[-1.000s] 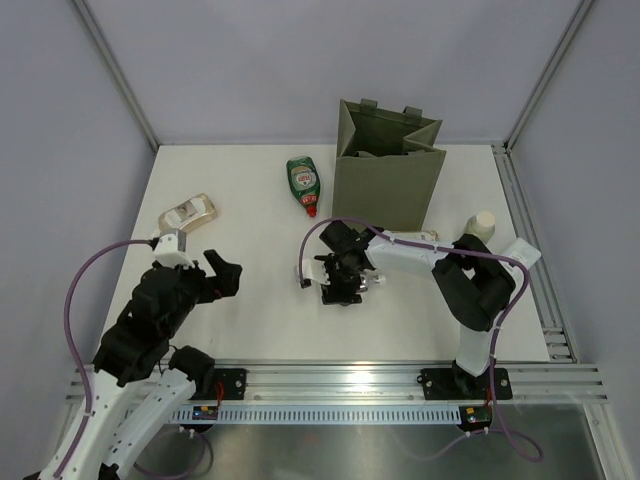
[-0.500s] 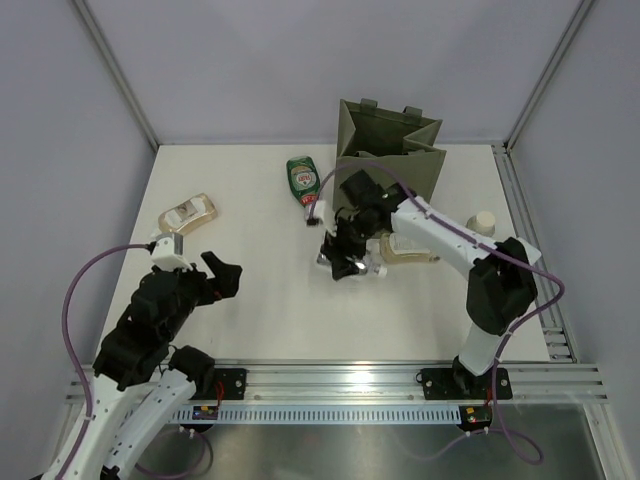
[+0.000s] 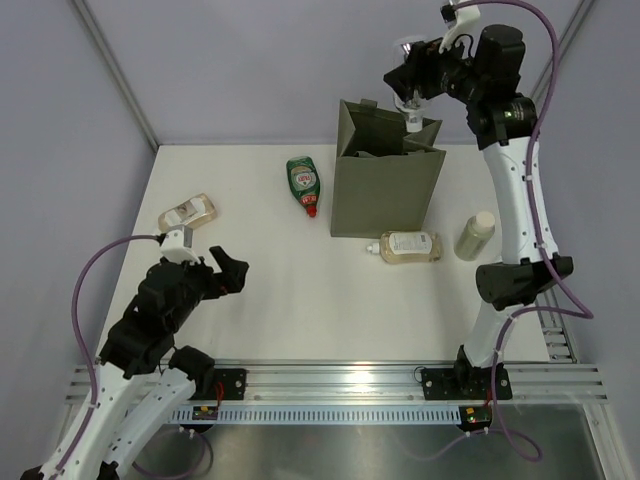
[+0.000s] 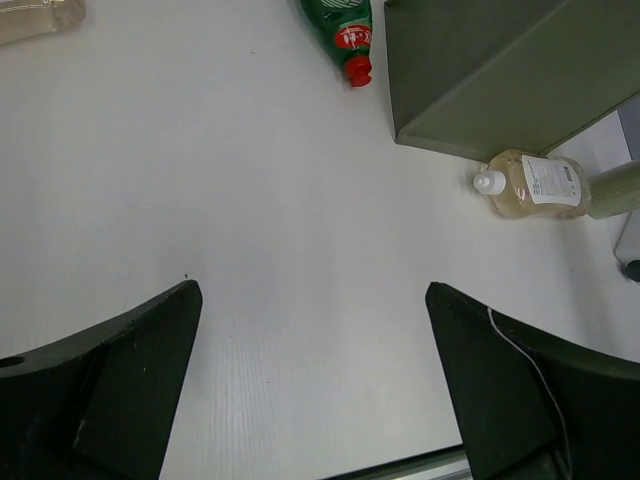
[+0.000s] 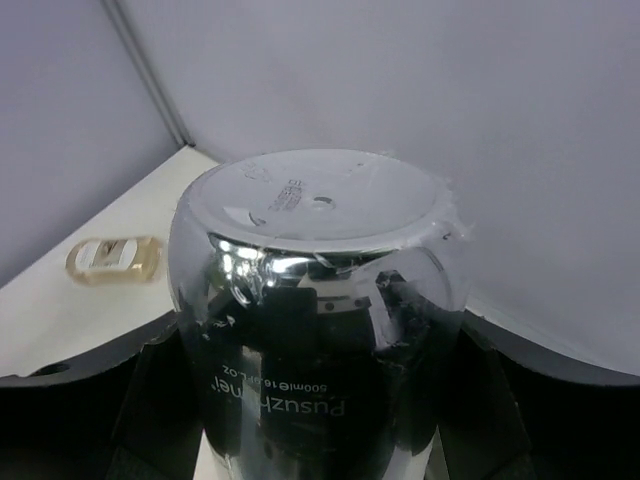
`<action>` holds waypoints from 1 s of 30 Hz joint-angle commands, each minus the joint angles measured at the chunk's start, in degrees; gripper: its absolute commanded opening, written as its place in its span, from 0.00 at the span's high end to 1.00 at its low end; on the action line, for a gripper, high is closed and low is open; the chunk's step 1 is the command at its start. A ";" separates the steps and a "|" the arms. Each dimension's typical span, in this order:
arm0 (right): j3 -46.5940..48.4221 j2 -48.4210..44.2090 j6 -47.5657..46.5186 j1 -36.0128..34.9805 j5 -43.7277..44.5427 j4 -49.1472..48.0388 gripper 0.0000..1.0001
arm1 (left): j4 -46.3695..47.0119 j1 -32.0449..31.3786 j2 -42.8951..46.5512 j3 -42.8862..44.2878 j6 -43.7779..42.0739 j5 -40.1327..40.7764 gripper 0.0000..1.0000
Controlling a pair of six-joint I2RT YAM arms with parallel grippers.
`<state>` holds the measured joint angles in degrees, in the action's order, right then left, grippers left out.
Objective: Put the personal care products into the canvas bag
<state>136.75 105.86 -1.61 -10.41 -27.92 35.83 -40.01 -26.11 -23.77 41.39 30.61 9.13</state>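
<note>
My right gripper (image 3: 413,75) is raised high over the open top of the olive canvas bag (image 3: 385,185) and is shut on the shiny clear bottle (image 3: 406,47). In the right wrist view the bottle (image 5: 315,290) fills the space between the black fingers of the gripper (image 5: 315,400). The green bottle with a red cap (image 3: 303,183) lies left of the bag. One amber bottle (image 3: 188,212) lies at the far left, the other (image 3: 405,246) in front of the bag. The cream bottle (image 3: 476,235) lies right of it. My left gripper (image 3: 225,275) is open and empty above bare table (image 4: 312,290).
The left wrist view shows the green bottle (image 4: 342,25), the bag's base (image 4: 480,70), the amber bottle (image 4: 535,185) and the cream bottle (image 4: 615,190) ahead. Grey walls enclose the white table (image 3: 270,300). A metal rail (image 3: 350,380) runs along the near edge.
My right arm has lifted the clear bottle from the table in front of the bag up to high above the bag's opening. The left arm has barely moved.
</note>
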 commanded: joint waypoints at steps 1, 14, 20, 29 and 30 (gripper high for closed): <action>2.47 5.66 8.98 -2.33 11.20 -14.72 1.00 | 3.71 0.09 -1.89 1.94 -2.66 -0.07 0.01; -30.46 -0.99 -2.50 -1.63 -14.52 -30.56 0.80 | 3.01 0.09 -7.68 1.15 -2.66 2.91 0.01; -24.96 2.85 -6.38 -1.71 -17.08 -18.01 0.19 | 2.39 0.09 -9.54 2.82 -3.89 1.60 0.01; -20.04 -0.30 -8.93 -1.63 -12.24 -11.15 0.00 | 1.60 0.09 -10.15 2.47 -5.12 -0.07 0.01; -19.68 -0.66 -9.29 -1.71 -12.59 -9.75 0.01 | 1.86 0.09 -10.42 2.38 -5.30 -0.07 0.01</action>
<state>113.03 109.82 -8.62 -11.68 -39.72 22.55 -39.97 -26.11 -33.61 42.26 26.87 9.85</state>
